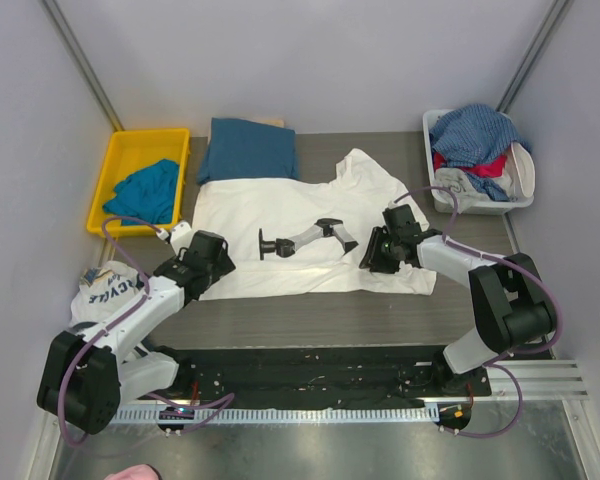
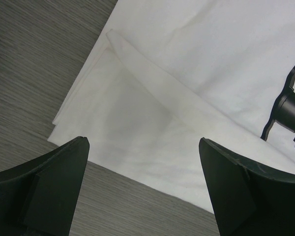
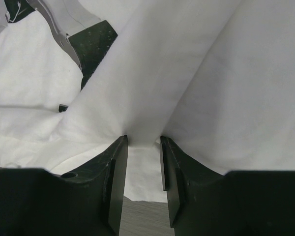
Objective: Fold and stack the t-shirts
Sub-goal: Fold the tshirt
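Shirt fabric of the white t-shirt (image 1: 280, 225), spread flat mid-table, is pinched between the nearly closed right gripper (image 3: 143, 164). The left gripper (image 2: 142, 189) hovers wide open over its folded left corner, holding nothing. The blue t-shirt (image 1: 248, 148) lies folded just behind.

Yellow bin (image 1: 126, 152) far left, white basket (image 1: 442, 196) of clothes far right.
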### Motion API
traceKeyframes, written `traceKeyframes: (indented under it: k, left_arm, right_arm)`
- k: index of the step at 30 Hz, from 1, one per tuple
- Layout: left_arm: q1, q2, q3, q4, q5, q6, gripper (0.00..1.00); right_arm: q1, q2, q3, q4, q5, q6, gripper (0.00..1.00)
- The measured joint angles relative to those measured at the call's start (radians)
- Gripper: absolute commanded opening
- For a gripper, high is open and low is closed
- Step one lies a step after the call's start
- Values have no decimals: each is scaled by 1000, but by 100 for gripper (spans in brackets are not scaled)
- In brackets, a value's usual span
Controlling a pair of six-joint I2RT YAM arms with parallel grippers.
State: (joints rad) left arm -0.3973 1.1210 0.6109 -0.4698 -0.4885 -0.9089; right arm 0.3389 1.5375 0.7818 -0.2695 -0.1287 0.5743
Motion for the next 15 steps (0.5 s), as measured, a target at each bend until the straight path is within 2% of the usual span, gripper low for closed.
traceKeyframes:
  k: [15]
  left_arm:
    - [0, -15, -8, 0, 0, 0, 100]
  right_arm:
    - [0, -15, 13, -37, 7, -9, 42]
